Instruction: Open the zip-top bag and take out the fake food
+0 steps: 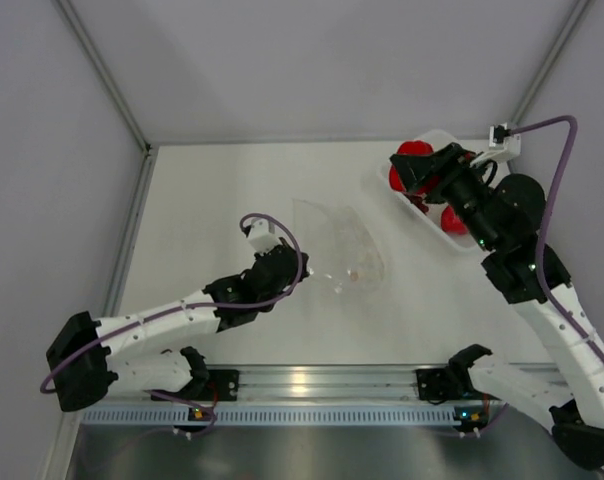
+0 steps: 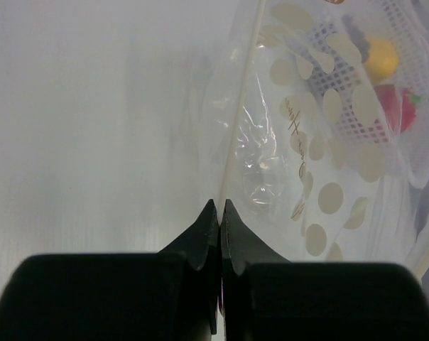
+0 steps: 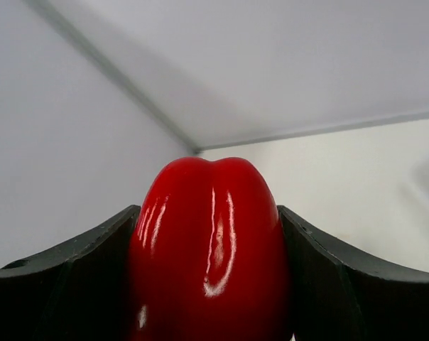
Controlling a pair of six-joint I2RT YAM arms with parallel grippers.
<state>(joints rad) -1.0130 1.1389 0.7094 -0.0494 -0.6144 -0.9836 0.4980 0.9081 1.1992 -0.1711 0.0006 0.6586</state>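
While I am reading the top external view, the right tool (image 1: 414, 168) is hanging over the clear tray (image 1: 432, 136) at the far right of the surface (image 1: 222, 200), gripping a red pepper (image 1: 414, 153). A second red item (image 1: 452, 220) is lying in that tray. The zip-top bag (image 1: 344, 245) is held up above mid-surface by the left tool, well apart from the tray and looking nearly flat; I am making out only a small pale speck in it. The left tool (image 1: 294, 270) is sitting at the bag's near-left edge.

Left wrist: the jaws are showing fully closed, tips meeting on the bag's edge strip. I am judging this as a pinch on the film. A yellow piece (image 2: 380, 58) and a red piece with green leaves (image 2: 393, 108) are showing through the crinkled plastic, with something dark beside them. I cannot tell whether they are lying inside the bag or beyond it in the tray.

Right wrist: the pepper is filling the gap between both fingers, touching each, clear of the surface.

Status, my judgement: the bag is appearing opened and unloading is well along, with the pepper out and at least one item in the tray. Remaining: setting this pepper down and checking the bag for leftovers.
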